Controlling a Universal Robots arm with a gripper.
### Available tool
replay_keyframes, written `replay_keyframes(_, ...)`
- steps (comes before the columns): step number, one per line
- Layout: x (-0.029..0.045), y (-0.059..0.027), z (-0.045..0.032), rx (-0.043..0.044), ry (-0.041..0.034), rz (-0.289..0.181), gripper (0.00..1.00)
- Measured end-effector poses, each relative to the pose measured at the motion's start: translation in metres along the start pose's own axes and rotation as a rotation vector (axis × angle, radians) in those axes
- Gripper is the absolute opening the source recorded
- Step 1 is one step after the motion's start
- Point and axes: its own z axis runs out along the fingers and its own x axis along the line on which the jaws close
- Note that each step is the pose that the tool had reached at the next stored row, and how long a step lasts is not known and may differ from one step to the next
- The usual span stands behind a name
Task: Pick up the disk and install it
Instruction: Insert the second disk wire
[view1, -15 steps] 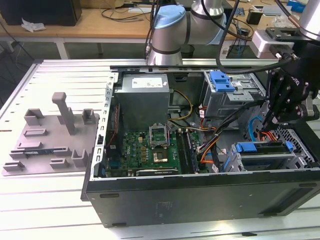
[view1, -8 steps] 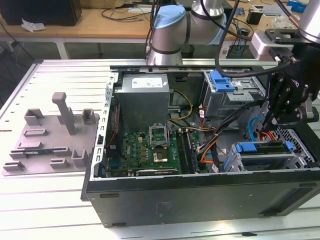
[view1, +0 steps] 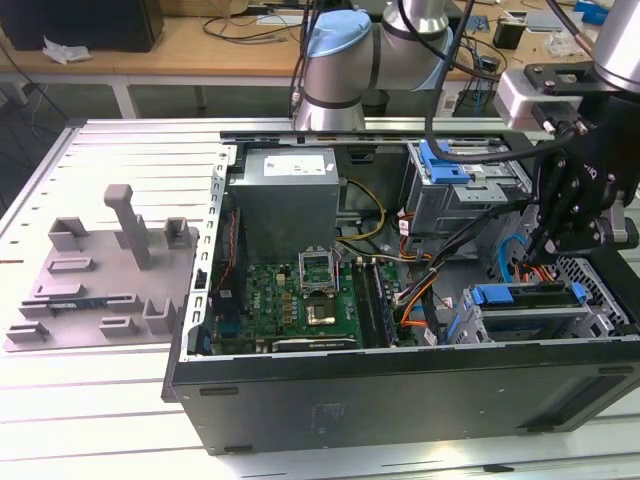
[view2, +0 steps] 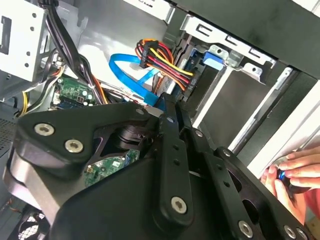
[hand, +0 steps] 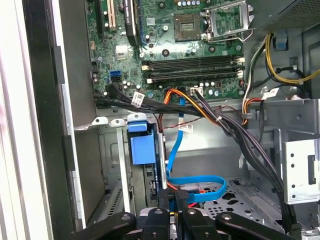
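The black two-finger gripper (view1: 543, 250) hangs inside the open black computer case (view1: 400, 385), its slim fingers nearly closed. Part of a blue cable can be seen between them in the first wrist view. The fingertips sit right at a looped flat blue data cable (hand: 200, 187).

The disk (view1: 515, 296) lies just past the tips, on the side toward the exterior view's left and lower. It shows mainly as its bright blue plastic carrier frame, seated on edge in the grey metal bay (view1: 530, 322). Its silver body is mostly hidden. In the exterior view the frame's long axis runs across the picture, beneath the gripper. In the first wrist view the blue frame end (hand: 141, 145) stands near the fingers, beside the bundled black cables (hand: 165, 102).
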Motion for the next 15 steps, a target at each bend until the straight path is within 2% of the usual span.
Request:
replay_keyframes(6, 0.0076, 0.0041, -0.0001, 0.0121, -0.0027, -0.013, 0.16)
replay_keyframes(15, 0.0106, 0.0043, 0.0009, 0.0178, -0.0046, -0.035, 0.16)
